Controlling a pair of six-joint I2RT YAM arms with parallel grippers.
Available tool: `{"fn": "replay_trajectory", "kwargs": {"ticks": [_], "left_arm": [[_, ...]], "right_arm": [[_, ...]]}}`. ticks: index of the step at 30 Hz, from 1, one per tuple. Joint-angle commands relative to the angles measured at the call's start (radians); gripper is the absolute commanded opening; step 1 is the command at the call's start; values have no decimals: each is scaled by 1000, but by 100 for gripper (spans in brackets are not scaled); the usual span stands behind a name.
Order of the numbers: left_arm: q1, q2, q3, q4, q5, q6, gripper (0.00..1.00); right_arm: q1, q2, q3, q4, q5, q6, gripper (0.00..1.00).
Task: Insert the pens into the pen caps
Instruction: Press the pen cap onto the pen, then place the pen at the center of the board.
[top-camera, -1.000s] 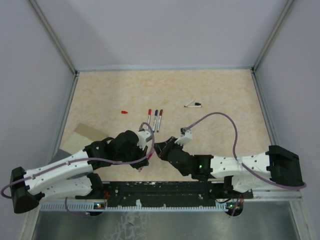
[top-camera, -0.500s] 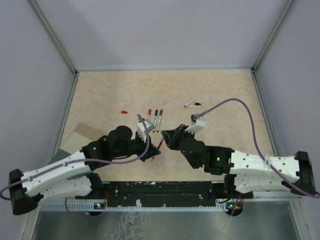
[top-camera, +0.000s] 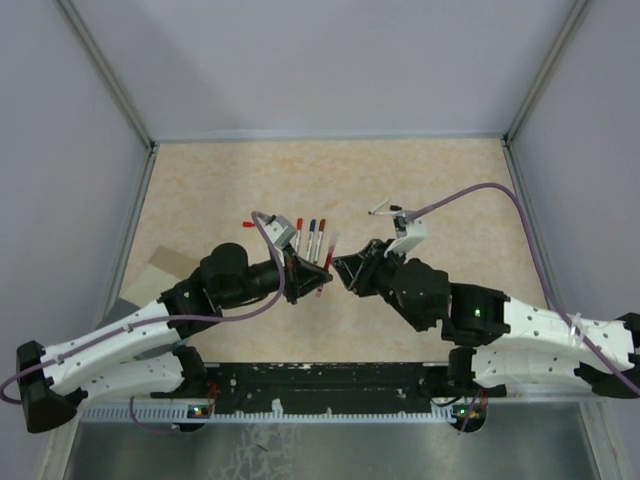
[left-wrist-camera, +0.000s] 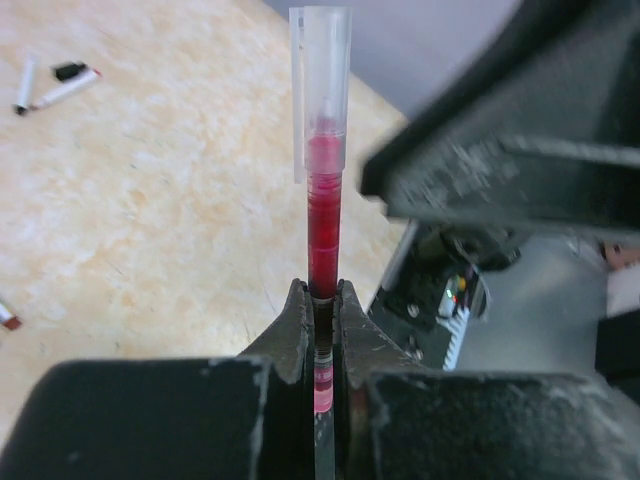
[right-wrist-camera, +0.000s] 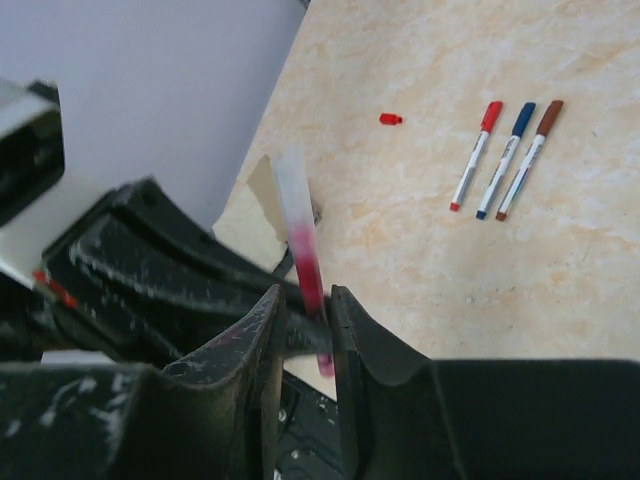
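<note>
Judged roughly midway. Clenched in the left gripper (left-wrist-camera: 320, 300), clear of the counter (top-camera: 220, 180): a red pen (left-wrist-camera: 322, 230), glossy, with frosted translucent plastic at its far end. Flanking it, parted and not pinching: the right gripper (right-wrist-camera: 308, 305). Capped, by the look, at eleven o'clock from there: three pens (right-wrist-camera: 505, 160) side by side, slim smooth white barrels, ends red, blue, dark red. Left to do: stubby red cap (right-wrist-camera: 390, 119) at ten o'clock; another pen (top-camera: 383, 210) at one o'clock, black cap (left-wrist-camera: 68, 71) on or beside it, too small to tell. Counter mottled beige, stone-like.
</note>
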Motion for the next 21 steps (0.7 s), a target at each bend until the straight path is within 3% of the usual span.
{"fn": "replay_trajectory", "kwargs": {"ticks": [1, 8, 13, 17, 21], "left_arm": [[23, -15, -20, 115, -77, -45, 0], [23, -37, -46, 50, -105, -45, 0], [23, -10, -19, -78, -175, -51, 0], [27, 61, 30, -217, -261, -65, 0], [53, 170, 100, -364, -331, -79, 0]], "right_arm": [[16, -56, 5, -33, -69, -40, 27], [16, -105, -34, -81, -45, -46, 31], [-6, -54, -6, -256, -25, 8, 33], [-148, 39, 20, -337, -209, -8, 35], [-313, 88, -34, -280, -389, -63, 35]]}}
